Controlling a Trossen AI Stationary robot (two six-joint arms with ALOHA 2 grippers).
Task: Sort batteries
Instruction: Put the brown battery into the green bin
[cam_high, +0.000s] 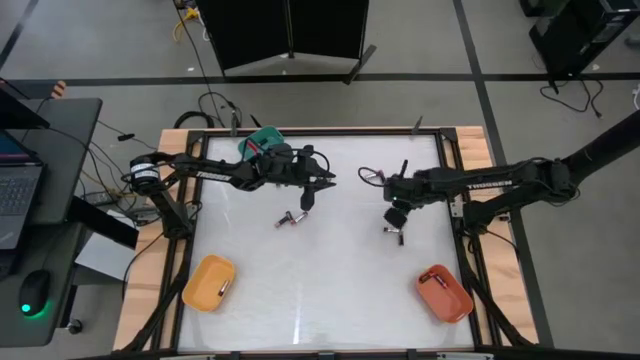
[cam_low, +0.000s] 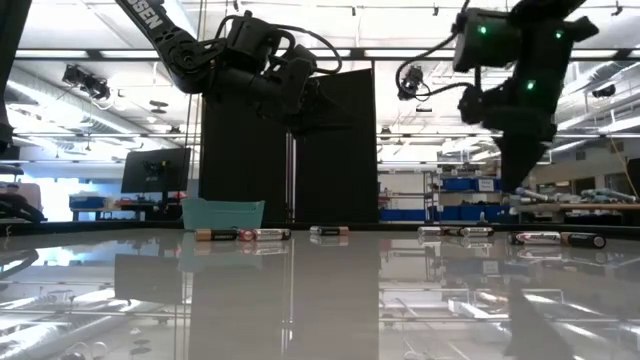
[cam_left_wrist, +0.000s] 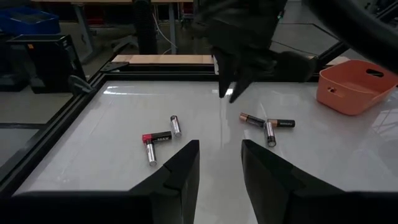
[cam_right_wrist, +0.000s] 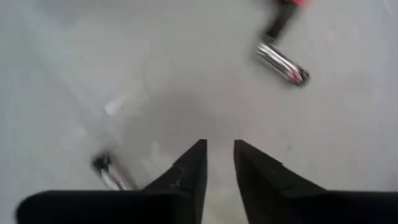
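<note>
Three batteries (cam_left_wrist: 158, 138) lie flat on the white table below my left gripper (cam_left_wrist: 221, 155), which hovers open and empty above them; they also show in the high view (cam_high: 290, 218). A second group of batteries (cam_left_wrist: 269, 127) lies under my right gripper (cam_high: 397, 215). In the right wrist view my right gripper (cam_right_wrist: 219, 155) points down at the table, its fingers a little apart with nothing between them. One silvery battery (cam_right_wrist: 283, 64) lies ahead of it and another (cam_right_wrist: 109, 171) to the side. In the low view the batteries (cam_low: 240, 234) lie in a row.
A green bin (cam_high: 262, 143) stands at the far edge behind my left arm. A yellow-orange bin (cam_high: 208, 282) stands at the near left and a red-orange bin (cam_high: 443, 292) at the near right. The table's raised black frame (cam_high: 455, 200) borders the white surface.
</note>
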